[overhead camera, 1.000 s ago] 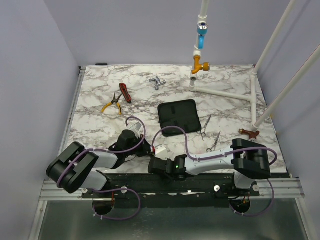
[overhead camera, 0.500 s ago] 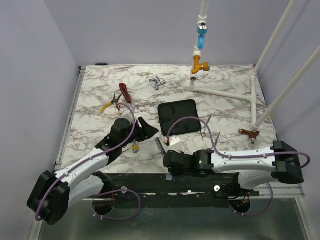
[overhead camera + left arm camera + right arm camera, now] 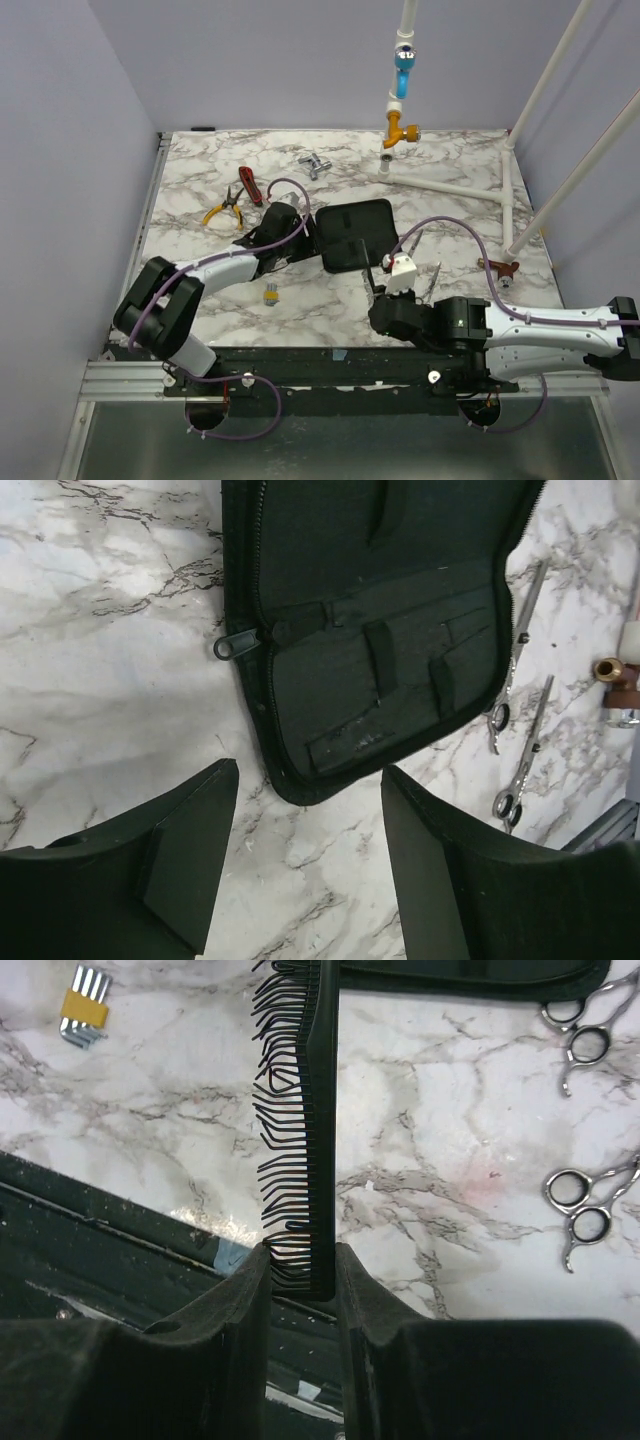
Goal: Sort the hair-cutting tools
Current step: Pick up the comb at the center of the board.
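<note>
Comb (image 3: 312,1110) is pinched across its width between the closed-in fingers of my right gripper (image 3: 300,1270), teeth out to one side and its far end reaching the near edge of the open black case (image 3: 380,630); I judge that lets it slide lengthwise under one of the case's straps. My left gripper (image 3: 310,820) hangs with jaws spread beside the case's left edge, near the zip pull (image 3: 228,643), probably to steady the case. Two pairs of silver scissors (image 3: 515,650) lie on the table (image 3: 110,600) just right of the case, not yet sorted.
</note>
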Motion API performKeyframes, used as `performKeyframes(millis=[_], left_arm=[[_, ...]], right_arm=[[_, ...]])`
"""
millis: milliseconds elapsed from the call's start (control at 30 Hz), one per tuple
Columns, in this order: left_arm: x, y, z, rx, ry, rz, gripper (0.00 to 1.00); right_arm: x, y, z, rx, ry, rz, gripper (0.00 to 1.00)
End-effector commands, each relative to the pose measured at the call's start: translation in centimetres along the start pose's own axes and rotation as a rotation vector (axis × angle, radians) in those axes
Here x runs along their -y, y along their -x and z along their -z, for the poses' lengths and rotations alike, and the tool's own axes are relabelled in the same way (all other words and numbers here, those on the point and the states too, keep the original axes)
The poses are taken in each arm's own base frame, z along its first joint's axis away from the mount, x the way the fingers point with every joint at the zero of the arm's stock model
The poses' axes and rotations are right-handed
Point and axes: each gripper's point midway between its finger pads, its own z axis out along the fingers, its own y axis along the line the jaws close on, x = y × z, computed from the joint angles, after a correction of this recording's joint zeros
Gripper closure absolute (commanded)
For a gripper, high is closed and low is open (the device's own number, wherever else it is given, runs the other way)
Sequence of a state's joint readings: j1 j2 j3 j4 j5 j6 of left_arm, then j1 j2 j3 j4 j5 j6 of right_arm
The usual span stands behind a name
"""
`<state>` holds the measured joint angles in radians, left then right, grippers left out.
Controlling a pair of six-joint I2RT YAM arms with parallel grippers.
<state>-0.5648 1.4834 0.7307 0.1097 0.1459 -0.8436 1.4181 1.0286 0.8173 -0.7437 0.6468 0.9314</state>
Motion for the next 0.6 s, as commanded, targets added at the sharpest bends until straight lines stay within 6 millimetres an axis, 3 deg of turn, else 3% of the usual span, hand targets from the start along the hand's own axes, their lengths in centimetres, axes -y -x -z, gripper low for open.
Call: performKeyframes(millis=[0, 233, 567], left_arm=[[-1.1, 0.1, -1.6, -0.037, 0.064, -0.044, 0.39], [-2.7, 0.2, -3.3, -0.071, 0.165, -0.092, 0.48], [-4.0, -2.3, -4.8, -0.148, 0.294, -0.218, 0.63]], right_arm=[[2.4, 1.6, 0.3, 0.086, -0.092, 0.001, 0.78], [2.3, 1.7, 0.1, 0.086, -0.1, 0.018, 0.78], [1.9, 1.9, 0.2, 0.087, -0.088, 0.029, 0.78]])
